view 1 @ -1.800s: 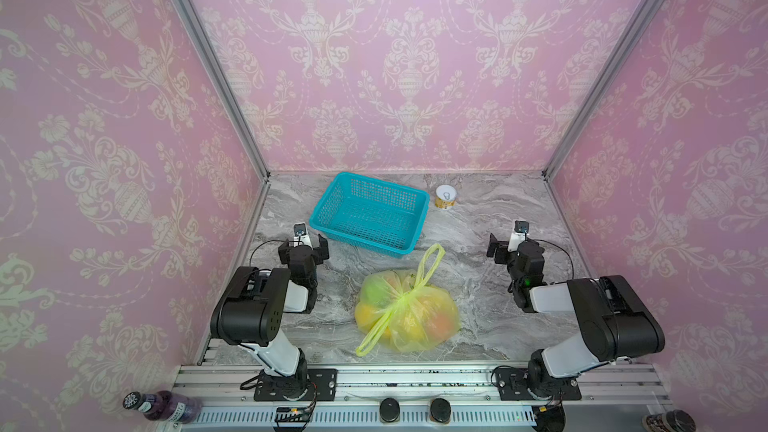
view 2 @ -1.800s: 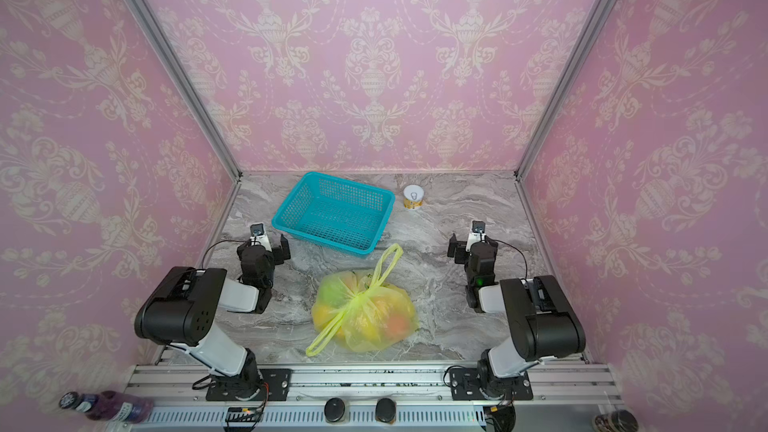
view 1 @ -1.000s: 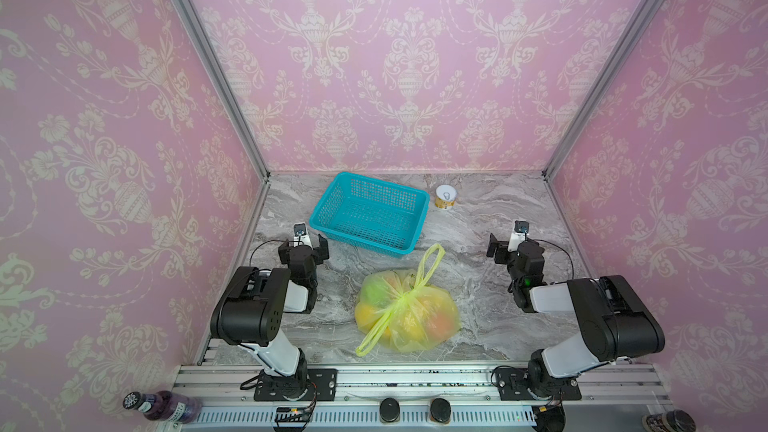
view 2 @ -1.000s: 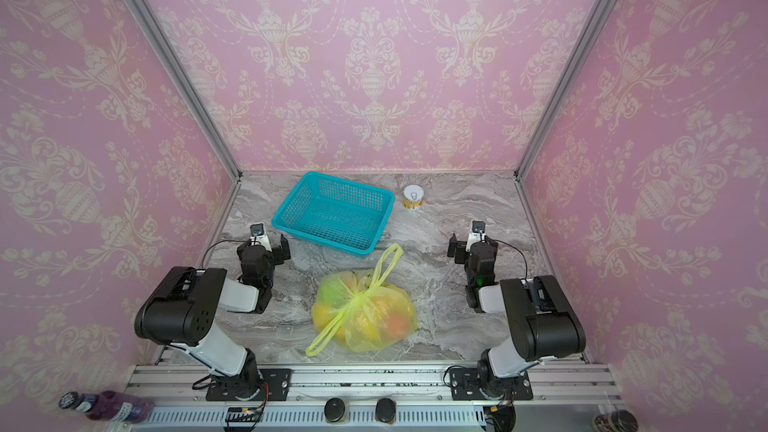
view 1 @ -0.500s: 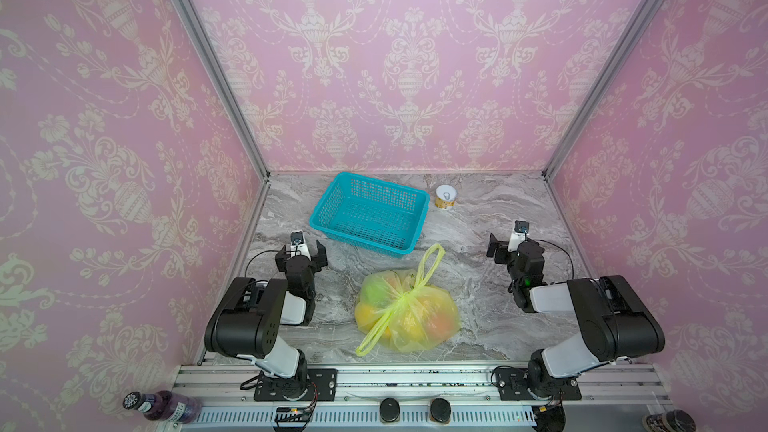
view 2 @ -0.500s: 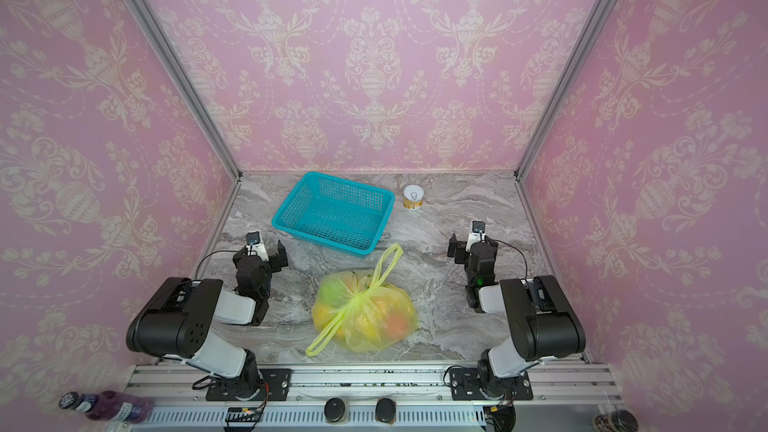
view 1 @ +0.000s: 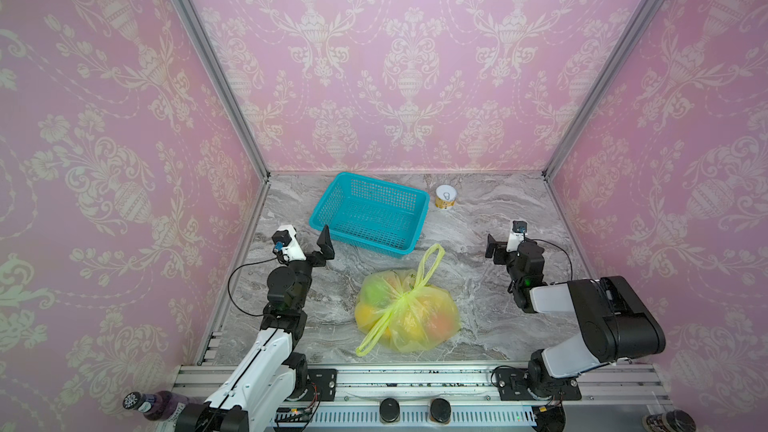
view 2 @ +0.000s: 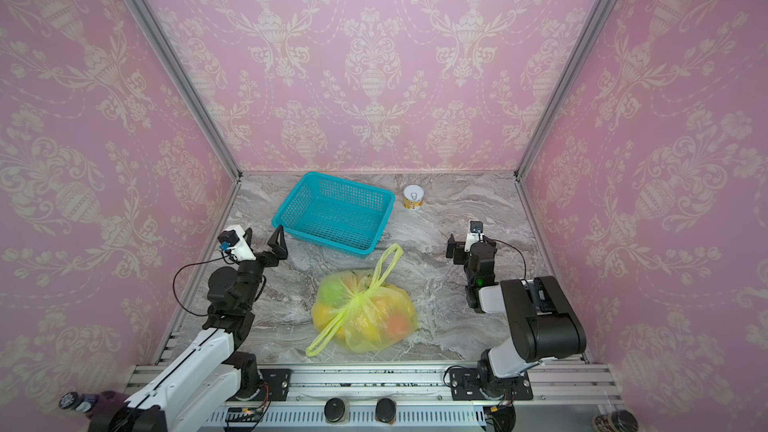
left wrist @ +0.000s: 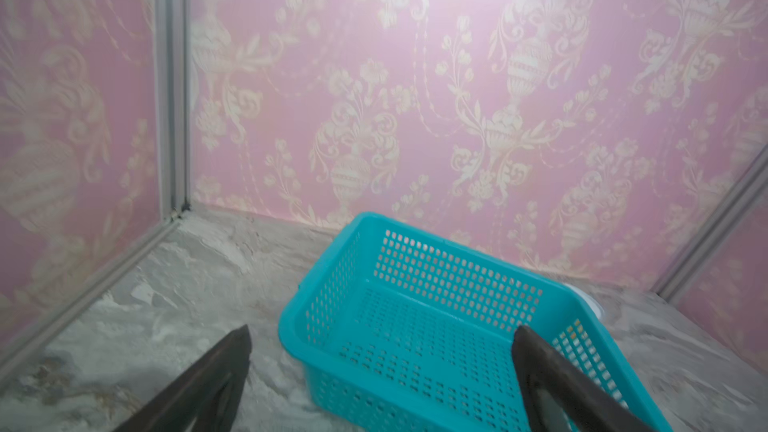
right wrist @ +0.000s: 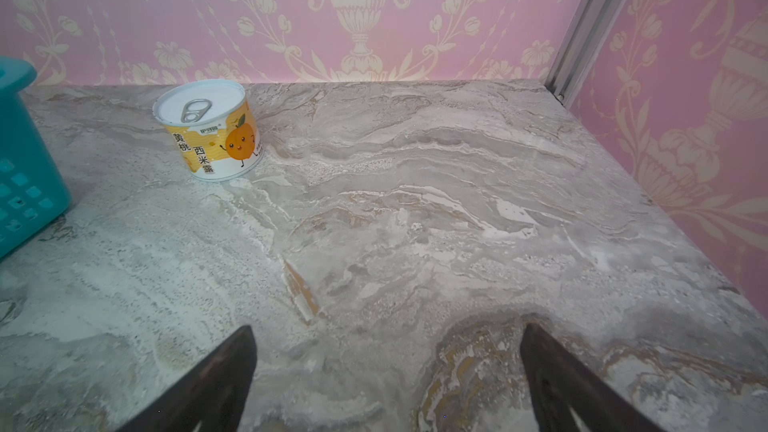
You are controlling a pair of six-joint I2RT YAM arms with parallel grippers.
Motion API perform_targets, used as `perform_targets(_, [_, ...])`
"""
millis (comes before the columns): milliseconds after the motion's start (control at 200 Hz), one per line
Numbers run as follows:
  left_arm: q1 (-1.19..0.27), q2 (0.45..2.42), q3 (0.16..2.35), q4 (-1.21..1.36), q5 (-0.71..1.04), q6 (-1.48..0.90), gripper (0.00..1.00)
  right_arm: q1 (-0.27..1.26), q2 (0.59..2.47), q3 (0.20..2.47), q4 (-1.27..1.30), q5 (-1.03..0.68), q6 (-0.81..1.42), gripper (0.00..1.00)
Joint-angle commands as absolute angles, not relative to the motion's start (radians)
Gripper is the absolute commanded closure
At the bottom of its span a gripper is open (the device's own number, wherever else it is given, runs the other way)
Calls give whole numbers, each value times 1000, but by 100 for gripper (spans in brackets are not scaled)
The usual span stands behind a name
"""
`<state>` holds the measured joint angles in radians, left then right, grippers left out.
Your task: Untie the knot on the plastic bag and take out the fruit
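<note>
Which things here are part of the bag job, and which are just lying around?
Job: plastic bag, knot in its handles, fruit inside.
Lying about: teal basket, can, purple bottle.

One plastic bag (view 1: 419,326), one knot (view 1: 408,292), two loop handles (view 1: 431,259), several fruit (view 1: 441,322) inside the bag, exact number not readable through the plastic, one basket (view 1: 329,205), one can (view 1: 446,197), two robot arms (view 1: 266,351), one left gripper (left wrist: 380,334), one right gripper (right wrist: 386,332).
</note>
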<state>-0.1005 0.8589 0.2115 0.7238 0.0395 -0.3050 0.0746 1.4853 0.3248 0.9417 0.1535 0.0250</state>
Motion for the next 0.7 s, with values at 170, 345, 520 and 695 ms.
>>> perform_targets(170, [-98, 817, 382, 263, 222, -461, 1, 121, 790, 557, -101, 275, 551, 0])
perform_targets(345, [-92, 564, 318, 275, 173, -441, 1, 105, 474, 435, -202, 153, 653, 0])
perform_targets(520, [-91, 517, 428, -124, -77, -471, 0, 105, 272, 393, -178, -139, 628, 0])
perform_targets(695, [-91, 426, 411, -136, 57, -508, 1, 157, 333, 481, -322, -173, 571, 0])
